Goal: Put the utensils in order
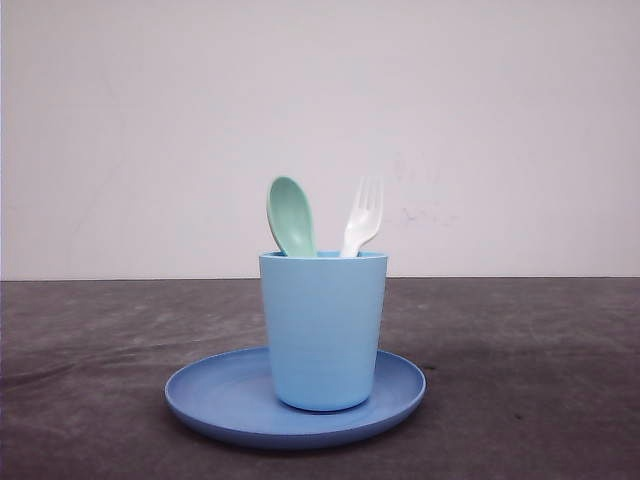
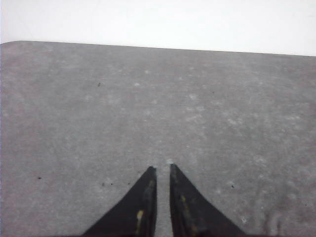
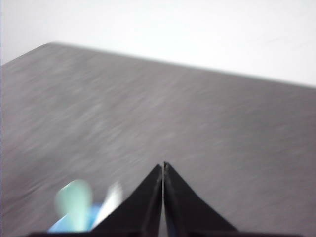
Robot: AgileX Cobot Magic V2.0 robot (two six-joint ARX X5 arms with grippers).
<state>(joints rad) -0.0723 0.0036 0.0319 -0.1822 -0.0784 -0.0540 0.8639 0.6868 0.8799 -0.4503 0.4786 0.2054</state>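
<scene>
In the front view a mint-green spoon [image 1: 291, 215] and a white fork [image 1: 364, 215] stand heads-up in a light blue cup [image 1: 322, 330]. The cup is upright on a round blue plate [image 1: 210, 400]. My right gripper [image 3: 163, 164] is shut and empty, its tips touching. Its view is motion-blurred, with the spoon [image 3: 73, 200], fork [image 3: 112, 197] and cup rim [image 3: 74, 226] close beside the fingers. My left gripper [image 2: 161, 169] hangs over bare table, its fingers nearly together with a thin slit and nothing between them.
A dark grey table [image 1: 520, 380] stretches around the plate on all sides. A plain white wall [image 1: 320, 100] rises behind its far edge.
</scene>
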